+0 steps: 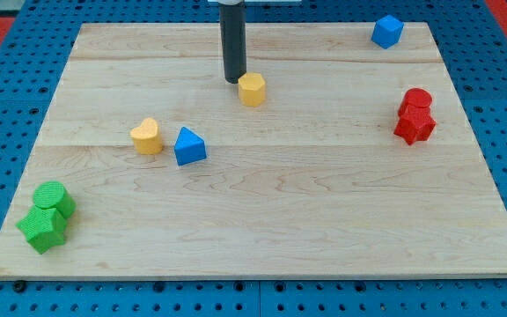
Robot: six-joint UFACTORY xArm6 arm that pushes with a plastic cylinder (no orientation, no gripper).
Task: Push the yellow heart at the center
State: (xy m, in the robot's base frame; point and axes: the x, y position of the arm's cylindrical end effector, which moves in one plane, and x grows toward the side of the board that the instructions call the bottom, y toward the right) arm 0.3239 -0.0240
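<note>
The yellow heart (pixel 147 136) lies on the wooden board (pixel 262 211), left of the middle. A blue triangle (pixel 188 146) sits just to its right, close but apart. My tip (pixel 233 80) rests on the board near the view's top, well up and to the right of the heart. A yellow hexagon (pixel 252 89) sits right beside my tip, at its lower right.
A blue cube (pixel 386 31) sits at the top right corner. Two red blocks (pixel 415 115) touch each other at the right side. Two green blocks (pixel 47 217) touch each other at the bottom left corner. A blue pegboard surrounds the board.
</note>
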